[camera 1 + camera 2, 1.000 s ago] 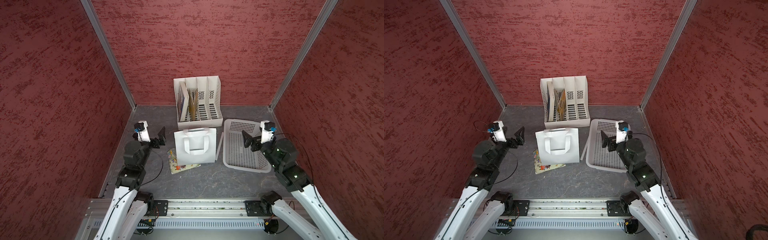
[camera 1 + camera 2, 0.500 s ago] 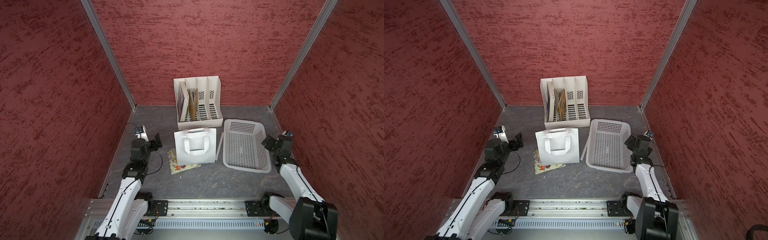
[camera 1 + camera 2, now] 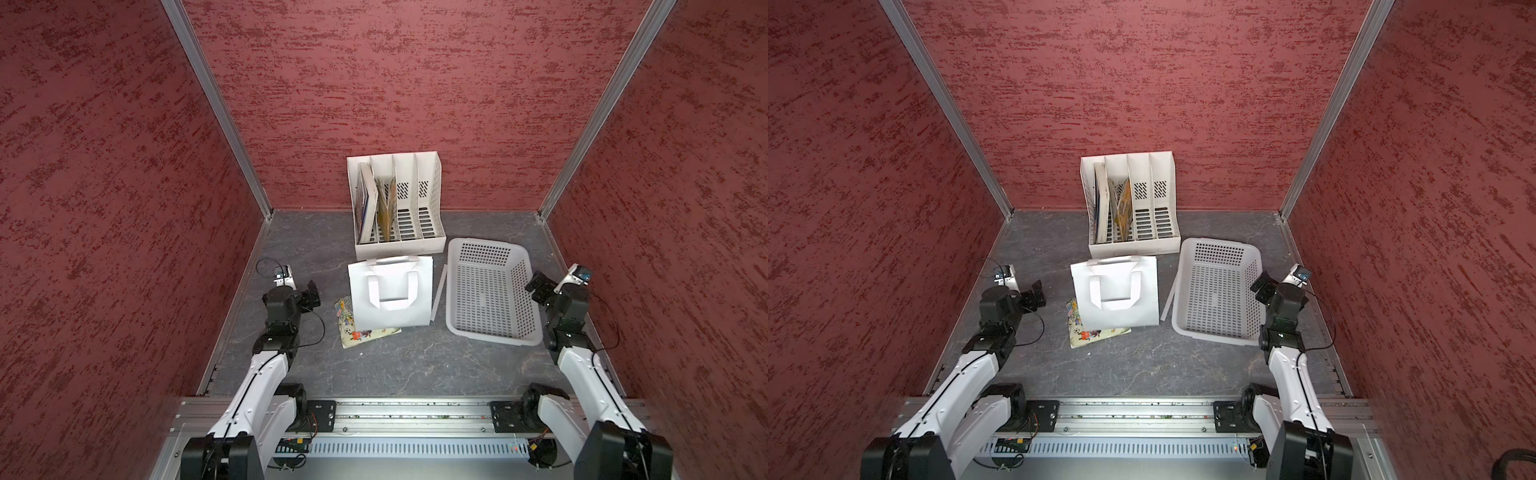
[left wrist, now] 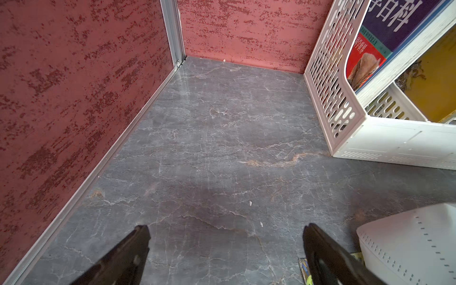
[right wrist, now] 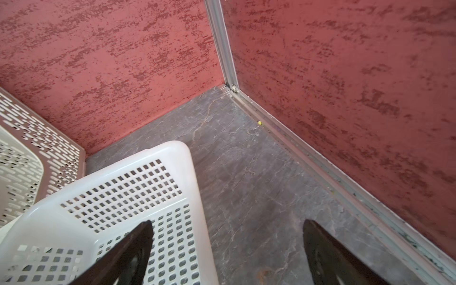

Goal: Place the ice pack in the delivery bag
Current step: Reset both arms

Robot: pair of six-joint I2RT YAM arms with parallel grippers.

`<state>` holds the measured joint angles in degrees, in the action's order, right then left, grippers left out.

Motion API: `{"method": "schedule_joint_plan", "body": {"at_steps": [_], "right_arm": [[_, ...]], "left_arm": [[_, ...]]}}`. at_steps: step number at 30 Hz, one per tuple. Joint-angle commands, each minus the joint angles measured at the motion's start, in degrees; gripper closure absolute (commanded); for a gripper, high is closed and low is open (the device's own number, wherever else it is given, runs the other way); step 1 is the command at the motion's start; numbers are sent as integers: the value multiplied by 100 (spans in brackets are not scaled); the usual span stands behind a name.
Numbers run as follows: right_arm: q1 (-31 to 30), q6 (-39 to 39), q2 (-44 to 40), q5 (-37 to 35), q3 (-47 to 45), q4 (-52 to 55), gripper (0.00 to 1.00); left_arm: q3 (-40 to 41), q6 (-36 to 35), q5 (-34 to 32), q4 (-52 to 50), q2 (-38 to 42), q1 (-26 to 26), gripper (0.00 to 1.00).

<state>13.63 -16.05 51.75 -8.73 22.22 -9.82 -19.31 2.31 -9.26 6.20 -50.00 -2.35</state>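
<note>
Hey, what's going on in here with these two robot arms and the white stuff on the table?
Nothing is being held right now. The left claw and right claw are both open, off to the sides. A white bag lies flat mid-table, and a colourful ice pack pokes out from under its near corner, not yet inside. A basket sits beside the bag, and a rack of books stands behind.

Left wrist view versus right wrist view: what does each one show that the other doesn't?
Only the left wrist: a book in the file rack and a corner of the delivery bag. Only the right wrist: the perforated basket. Both: the rack's slotted side, gray floor, red walls, and the open left gripper or right gripper.
</note>
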Motion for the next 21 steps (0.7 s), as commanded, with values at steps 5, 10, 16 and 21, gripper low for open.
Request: {"method": "schedule_joint_plan", "body": {"at_steps": [5,10,16,21], "right_arm": [[37,340,692,-410,3,-217,2],[14,371,1464,33,-98,-1079,1],[-366,560,2751,58,617,-1807,1],[-628,1152,2912,1023,813,-1812,2]], "left_arm": [[419,-93,244,1175,-218,-254,0],[600,-76,455,1879,-607,-507,0],[543,-33,897,3440,-1640,-541,0],[242,218,1319,4110,-2470,-500,0]]}}
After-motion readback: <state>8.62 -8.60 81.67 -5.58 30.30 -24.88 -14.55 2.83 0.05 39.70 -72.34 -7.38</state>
